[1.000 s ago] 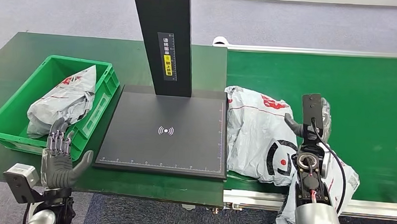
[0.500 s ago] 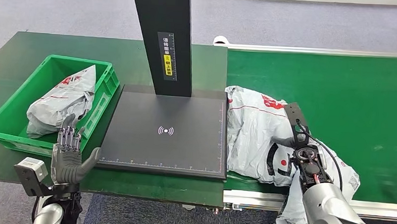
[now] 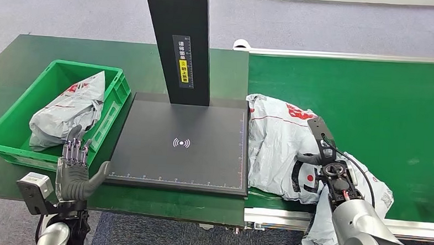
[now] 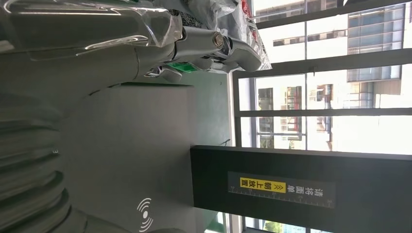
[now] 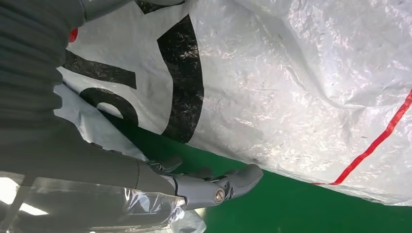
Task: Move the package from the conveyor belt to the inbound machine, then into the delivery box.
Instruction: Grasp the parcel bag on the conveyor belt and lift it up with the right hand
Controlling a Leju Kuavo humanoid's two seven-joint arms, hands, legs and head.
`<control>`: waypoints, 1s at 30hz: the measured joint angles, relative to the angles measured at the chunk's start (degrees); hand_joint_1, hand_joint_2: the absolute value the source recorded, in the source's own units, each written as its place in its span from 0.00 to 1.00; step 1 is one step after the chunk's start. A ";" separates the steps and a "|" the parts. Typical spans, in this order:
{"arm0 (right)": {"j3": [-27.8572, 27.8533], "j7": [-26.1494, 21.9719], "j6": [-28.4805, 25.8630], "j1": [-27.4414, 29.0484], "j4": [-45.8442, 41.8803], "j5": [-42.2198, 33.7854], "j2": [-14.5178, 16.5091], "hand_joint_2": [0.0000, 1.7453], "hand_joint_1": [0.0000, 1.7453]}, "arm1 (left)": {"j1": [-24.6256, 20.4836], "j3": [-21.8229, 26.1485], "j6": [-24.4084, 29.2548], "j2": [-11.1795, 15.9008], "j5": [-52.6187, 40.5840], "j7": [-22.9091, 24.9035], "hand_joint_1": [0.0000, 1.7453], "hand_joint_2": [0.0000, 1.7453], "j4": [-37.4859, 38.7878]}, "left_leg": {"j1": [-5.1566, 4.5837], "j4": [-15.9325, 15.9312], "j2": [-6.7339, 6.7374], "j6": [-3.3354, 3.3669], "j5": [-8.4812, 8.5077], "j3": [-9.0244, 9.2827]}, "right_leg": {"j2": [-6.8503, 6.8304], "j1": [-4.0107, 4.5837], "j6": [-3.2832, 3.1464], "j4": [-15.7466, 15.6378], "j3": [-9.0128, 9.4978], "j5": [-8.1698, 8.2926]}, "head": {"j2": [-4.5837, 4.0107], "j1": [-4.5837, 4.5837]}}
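**Reaching onto the crinkled white parcel at the belt's near edge**

Head view: a crumpled white plastic mailer package (image 3: 280,153) with red and black printing lies on the flat green conveyor belt (image 3: 370,96), its left edge touching the matte black scanning plate of the inbound machine (image 3: 180,143), from which a tall black rectangular post rises. The right hand (image 3: 315,158) rests on the package's near right part; the black wrist bracket covers most of it, so how far its fingers are apart cannot be told here. The left hand (image 3: 74,169) hovers upright, fingers spread and holding nothing, just in front of the green ribbed plastic delivery crate (image 3: 15,125), which holds a similar grey-white mailer bag (image 3: 66,110).

Left wrist view: the grey ribbed cover and thick thumb of the left hand (image 4: 97,58) stand beside the smooth dark plate; nothing lies between the fingers (image 4: 218,48).

Right wrist view: the glossy, wrinkled film of the package (image 5: 291,87) shows bold black lettering and a thin red stripe. A dark finger (image 5: 233,182) lies on the green belt (image 5: 291,208) just beside the package's edge, not closed around it.
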 joint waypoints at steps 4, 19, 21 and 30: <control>0.00 0.01 0.00 -0.12 0.32 0.01 -0.12 1.00 0.00 | 0.00 -0.09 0.04 0.08 -0.04 0.00 0.00 1.00 0.00 | 0.00 0.00 0.00 0.00 0.00 0.00 | 0.00 0.00 0.00 0.00 0.00 0.00 | -0.01 0.00; 0.00 0.01 0.02 -0.26 0.79 0.01 -0.16 1.00 0.00 | 0.01 -0.27 0.04 0.24 -0.06 -0.02 0.00 1.00 0.00 | 0.00 0.00 0.00 0.00 0.00 0.00 | 0.00 0.00 0.00 0.00 0.00 0.00 | -0.01 0.00; 0.00 0.01 0.02 -0.26 0.81 0.01 -0.16 1.00 0.00 | 0.01 -0.27 0.04 0.25 -0.06 -0.02 0.00 1.00 0.00 | 0.00 0.00 0.00 0.00 0.00 0.00 | 0.00 0.00 0.00 0.00 0.00 0.00 | -0.01 0.00; 0.00 0.01 0.02 -0.27 0.82 0.01 -0.19 1.00 0.50 | 0.01 -0.27 0.04 0.33 -0.06 -0.02 0.00 1.00 0.00 | 0.00 0.00 0.00 0.00 0.00 0.00 | 0.00 0.00 0.00 0.00 0.00 0.00 | 0.00 0.00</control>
